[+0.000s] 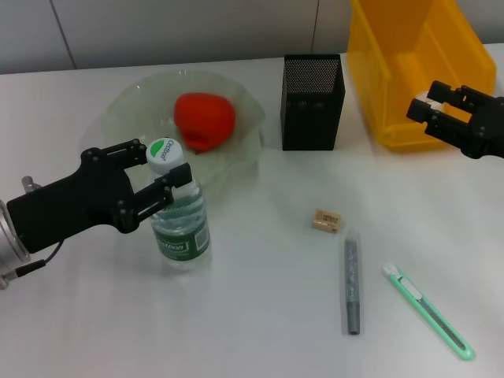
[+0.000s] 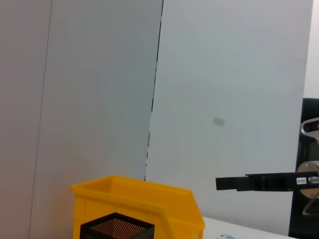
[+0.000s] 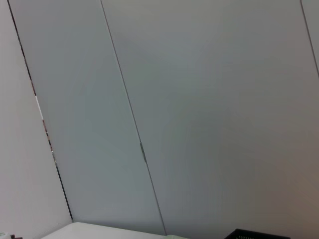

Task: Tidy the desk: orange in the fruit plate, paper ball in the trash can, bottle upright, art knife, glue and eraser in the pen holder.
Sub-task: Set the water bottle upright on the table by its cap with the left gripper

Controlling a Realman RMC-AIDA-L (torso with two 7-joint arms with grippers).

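Note:
A clear water bottle (image 1: 179, 220) with a white and green cap stands upright on the white table (image 1: 252, 315). My left gripper (image 1: 161, 161) has its fingers on both sides of the bottle's neck and cap. An orange (image 1: 205, 118) lies in the clear fruit plate (image 1: 126, 102). The black mesh pen holder (image 1: 313, 102) stands behind the middle and also shows in the left wrist view (image 2: 117, 229). An eraser (image 1: 326, 221), a grey glue stick (image 1: 352, 285) and a green art knife (image 1: 429, 313) lie at the front right. My right gripper (image 1: 423, 99) is open over the yellow bin's front edge. A paper ball is in the yellow bin.
The yellow bin (image 1: 421, 71) stands at the back right, next to the pen holder, and also shows in the left wrist view (image 2: 139, 204). The right wrist view shows mostly the wall.

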